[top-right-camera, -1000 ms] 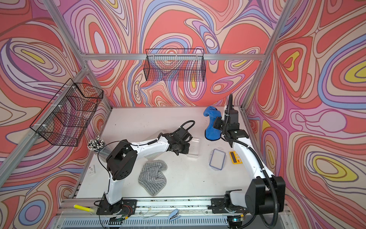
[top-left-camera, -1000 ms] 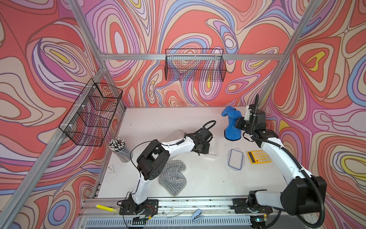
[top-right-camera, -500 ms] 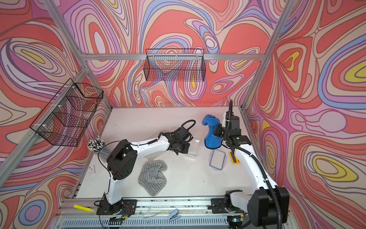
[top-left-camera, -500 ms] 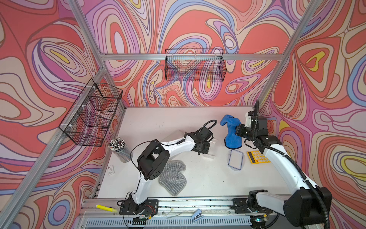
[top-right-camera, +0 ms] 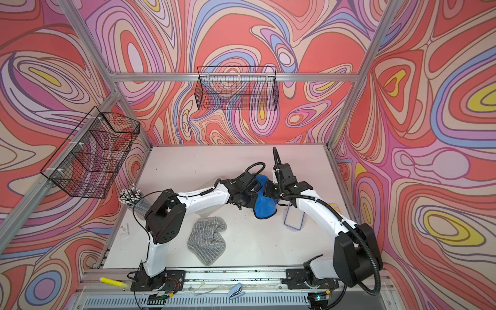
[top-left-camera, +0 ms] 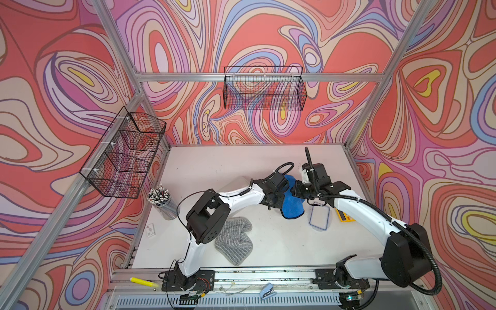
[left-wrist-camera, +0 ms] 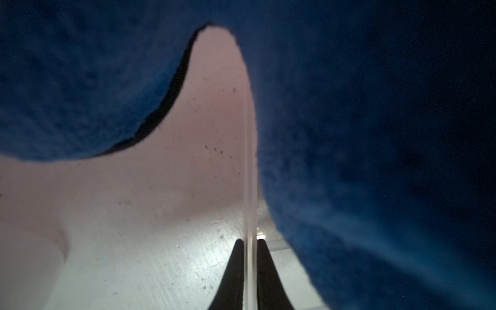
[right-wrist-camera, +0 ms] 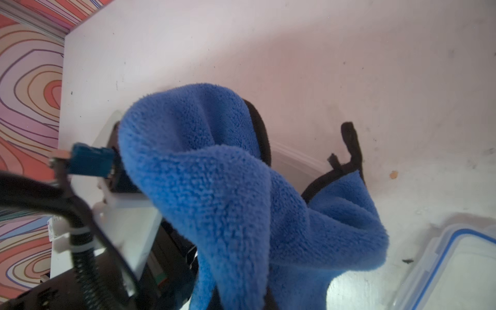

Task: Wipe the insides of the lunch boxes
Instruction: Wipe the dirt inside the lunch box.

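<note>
ok so both arms meet just to the 3 o'clock side of the middle of the bench (top-left-camera: 214,161). the left hand (left-wrist-camera: 250,241) is pinched right down on the thin clear wall of the small lunch box (left-wrist-camera: 249,166). In the left wrist view there's a black finger (left-wrist-camera: 232,276) on each side of that wall with basically no gap.

the right hand (top-left-camera: 296,188) is clamped tight on a blue cloth (top-left-camera: 292,208). It hangs off the hand in a bunch and flops over the small lunch box and the end of the left arm, so in both top views the box is pretty much buried under blue. Can't tell if the cloth actually reaches the box floor.

There's a clear shape peeking out past the left forearm, about 9 o'clock of the small one. Looks like the large lunch box (top-left-camera: 237,183), but it's mostly hidden.

Other stuff:
- blue-rimmed lid (top-left-camera: 319,218), flat on the bench just beside the cloth at its 4 o'clock
- yellow calculator (top-left-camera: 346,217), at 3 o'clock of the lid and partly under the right arm
- grey striped cloth (top-left-camera: 234,239), crumpled at 7 o'clock from the middle, near the left arm's elbow
- cup of pens (top-left-camera: 161,200), over at the 9 o'clock edge
</note>
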